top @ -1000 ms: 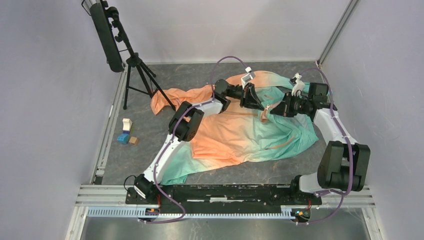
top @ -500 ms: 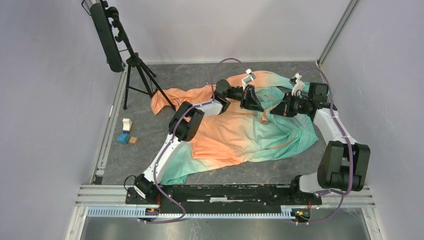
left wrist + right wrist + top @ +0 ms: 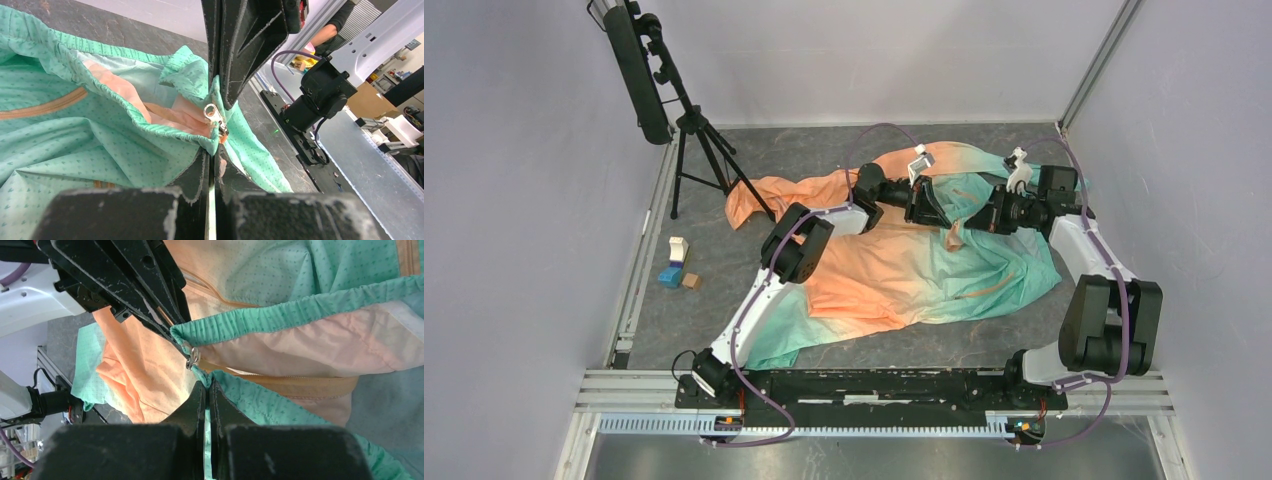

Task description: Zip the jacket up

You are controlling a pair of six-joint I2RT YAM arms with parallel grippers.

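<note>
Crumpled across the tabletop (image 3: 984, 335) beneath both claws: jacket (image 3: 894, 270), orange fading to mint green, long axis roughly left to right, green hem lifted between them. Clamped tight on that hem, either side of the metal zip pull (image 3: 212, 111): left claw (image 3: 212, 159), right claw (image 3: 206, 386).

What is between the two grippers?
The zipper pull on the green hem of the jacket, in both wrist views. The left gripper and the right gripper pinch fabric beside it.
</note>
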